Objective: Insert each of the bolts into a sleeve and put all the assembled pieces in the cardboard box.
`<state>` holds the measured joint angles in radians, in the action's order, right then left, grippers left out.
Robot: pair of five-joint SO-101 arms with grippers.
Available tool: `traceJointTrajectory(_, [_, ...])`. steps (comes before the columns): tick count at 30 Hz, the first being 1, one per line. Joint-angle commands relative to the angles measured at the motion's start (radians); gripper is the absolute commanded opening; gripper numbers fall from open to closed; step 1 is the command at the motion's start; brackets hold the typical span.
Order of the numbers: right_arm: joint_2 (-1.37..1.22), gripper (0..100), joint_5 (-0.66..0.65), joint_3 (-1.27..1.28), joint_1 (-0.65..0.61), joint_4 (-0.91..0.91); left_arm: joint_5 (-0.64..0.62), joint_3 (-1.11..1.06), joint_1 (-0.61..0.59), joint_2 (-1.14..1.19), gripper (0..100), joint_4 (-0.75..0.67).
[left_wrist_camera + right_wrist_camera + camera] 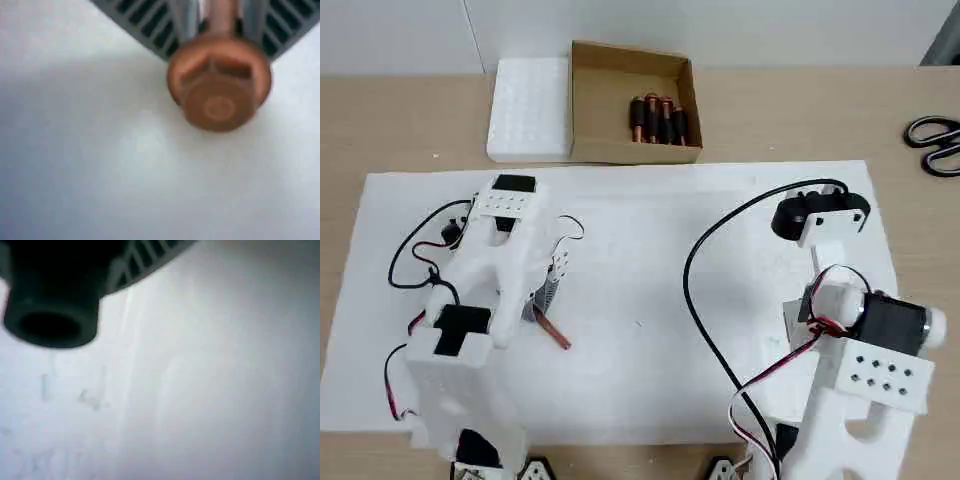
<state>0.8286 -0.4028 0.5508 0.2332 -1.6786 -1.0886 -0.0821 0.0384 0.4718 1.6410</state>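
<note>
My left hand (pixel 544 298) hangs low over the left part of the white foam sheet (pixel 650 330) that covers the surface, and it is clamped on a copper bolt (pixel 558 335). In my left wrist view the two ribbed fingers (pixel 145 20) squeeze the shank from either side, and the flanged head sticks out on the near side of them, facing the camera. I cannot tell whether the bolt touches the sheet. Farther back lies a white foam block (pixel 530 110). Touching its right side is the cardboard box (pixel 588 105), where four assembled pieces (pixel 658 120) lie side by side near the right wall, well apart from both of my hands. My right hand (pixel 65 265) is closed around a black sleeve (pixel 50 320). The sleeve's open end juts past a ribbed finger (pixel 145 257) and hangs above the sheet on the right side. Scissors (pixel 935 145) rest on the bare surface at the far right edge.
</note>
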Motion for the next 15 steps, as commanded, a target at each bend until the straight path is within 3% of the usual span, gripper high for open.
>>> traceJointTrajectory(1, [0.016, 0.4, -0.009, -0.006, 0.004, 0.019, 0.031, 0.041, -0.006, 0.083, 1, 0.029])
traceJointTrajectory(10, [0.018, 0.4, -0.009, -0.006, 0.004, 0.019, 0.052, 0.318, 0.006, -0.112, 1, 0.110])
traceJointTrajectory(15, [0.018, 0.4, -0.031, -0.009, 0.004, 0.019, 0.170, 0.443, 0.054, -0.265, 1, 0.109])
